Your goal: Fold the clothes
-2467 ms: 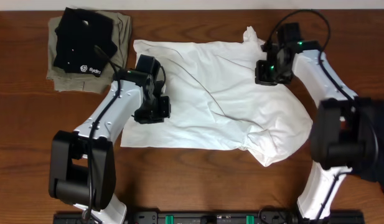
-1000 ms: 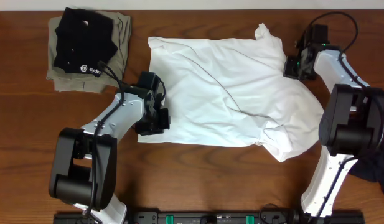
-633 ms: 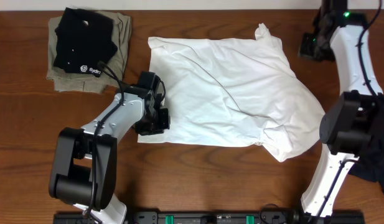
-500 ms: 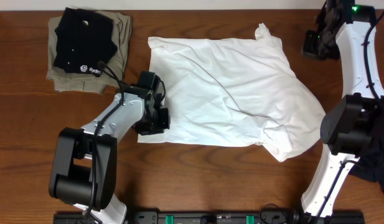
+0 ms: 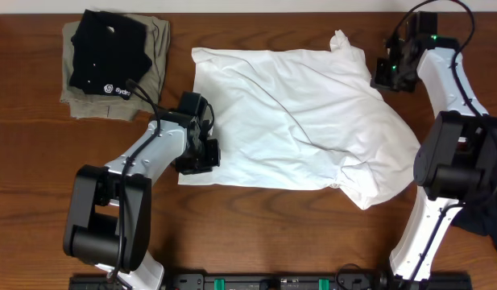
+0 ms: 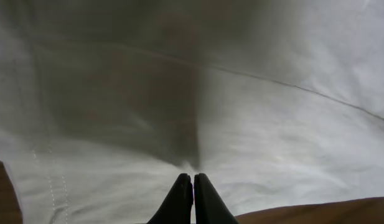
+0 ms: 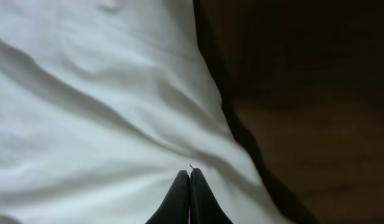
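Observation:
The white T-shirt (image 5: 304, 121) lies spread and wrinkled across the middle of the table, with one sleeve bunched at its near right. My left gripper (image 5: 201, 157) is shut by the shirt's near left corner. In the left wrist view its fingertips (image 6: 193, 177) touch the cloth (image 6: 272, 124), and no fold shows between them. My right gripper (image 5: 385, 76) is shut at the shirt's far right edge. The right wrist view has its tips (image 7: 190, 172) just over the white fabric (image 7: 86, 112), with bare wood to the right.
A folded black shirt with a small white logo (image 5: 109, 52) lies on a folded olive garment (image 5: 155, 48) at the far left. Dark fabric (image 5: 486, 221) shows at the right edge behind the right arm's base. Brown tabletop (image 5: 39, 177) surrounds the shirt.
The shirt slid to the right earlier. My right gripper then swung off to the far right corner and has come back to the shirt's right edge. The left arm has stayed put.

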`<state>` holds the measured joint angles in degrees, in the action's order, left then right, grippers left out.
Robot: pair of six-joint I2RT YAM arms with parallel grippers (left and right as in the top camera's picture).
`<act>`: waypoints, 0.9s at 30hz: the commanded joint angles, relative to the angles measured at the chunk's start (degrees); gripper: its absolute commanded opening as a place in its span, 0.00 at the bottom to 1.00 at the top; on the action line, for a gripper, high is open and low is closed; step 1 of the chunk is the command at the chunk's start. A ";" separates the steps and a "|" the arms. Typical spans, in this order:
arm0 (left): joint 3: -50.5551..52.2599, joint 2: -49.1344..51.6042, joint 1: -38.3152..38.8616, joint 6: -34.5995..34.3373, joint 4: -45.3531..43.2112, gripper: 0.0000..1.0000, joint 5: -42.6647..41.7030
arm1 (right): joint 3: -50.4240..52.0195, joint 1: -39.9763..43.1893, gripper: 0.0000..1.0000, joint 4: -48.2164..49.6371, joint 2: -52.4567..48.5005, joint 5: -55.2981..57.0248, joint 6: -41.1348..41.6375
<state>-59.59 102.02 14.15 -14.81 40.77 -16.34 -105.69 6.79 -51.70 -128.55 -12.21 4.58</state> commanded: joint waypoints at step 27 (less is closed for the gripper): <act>0.31 0.74 0.07 -0.35 -1.40 0.26 0.31 | -6.84 -1.09 0.02 -8.50 -0.35 11.78 8.68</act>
<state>-59.59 102.02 14.15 -15.07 39.53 -16.32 -107.94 5.82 -58.15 -132.60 -1.06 11.81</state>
